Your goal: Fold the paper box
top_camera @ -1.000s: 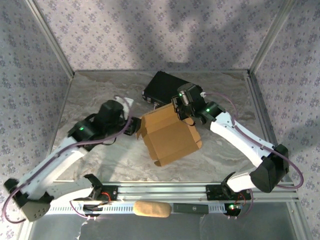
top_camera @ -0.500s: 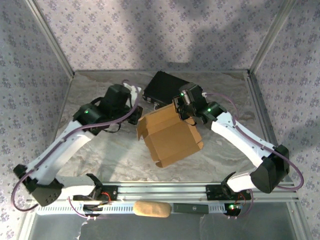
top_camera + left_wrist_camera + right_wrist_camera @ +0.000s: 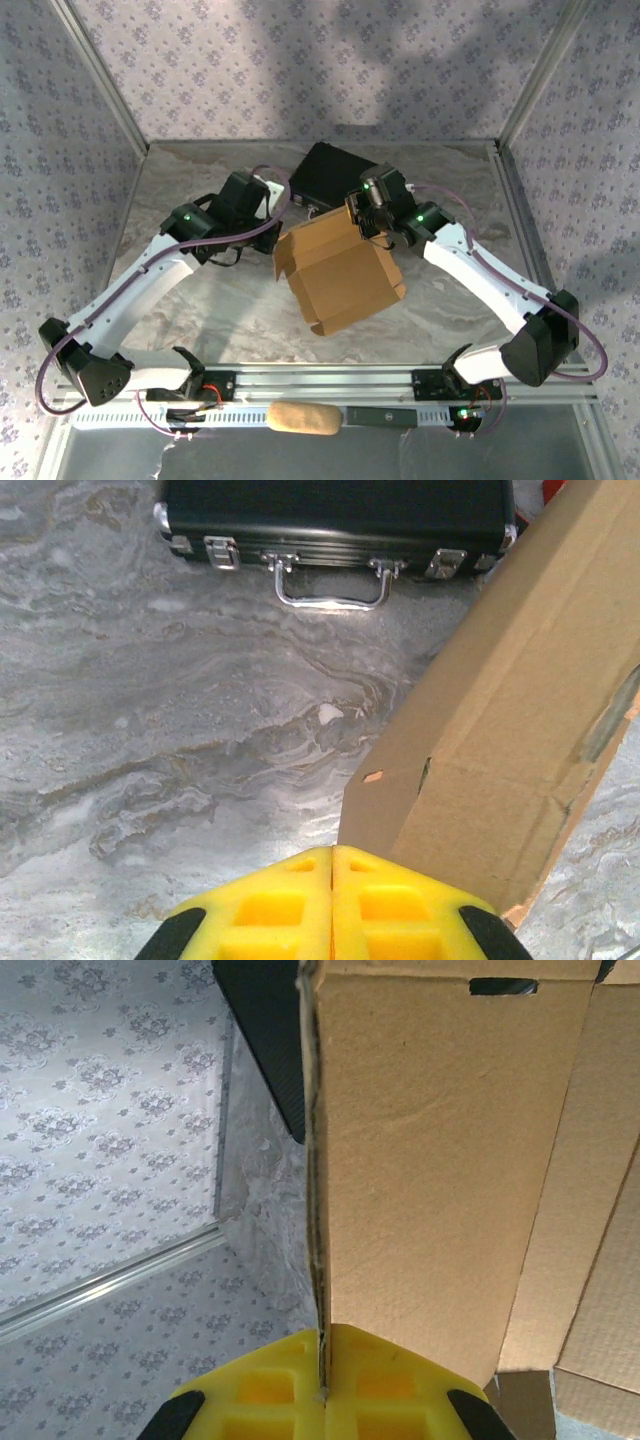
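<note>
Now hold the top flap, nudge the side wall

The paper box [image 3: 340, 275] sits mid-bench, just in front of the black case [image 3: 335, 505], between the two arms. The right pincer [image 3: 322, 1345] is clamped tight on the thin edge of a raised cardboard panel at the box's far corner. The left pincer [image 3: 332, 865] has its fingers pressed together on nothing and hovers close by the box's left wall, well above the bench [image 3: 190, 190].

The step looks like squaring up the sleeve. The right grip should hold firm without twisting, so the pinched panel does not crease. The closed left fingertips can serve as a blunt pusher, pressing flat on the wall near a score line, not on the loose corner flap.

From above, the box lies skewed to the bench edges. Its longer run seems to go from the far left, by the case, toward the near right, though it is close to square. The notched open side faces left, toward the left arm.
</note>
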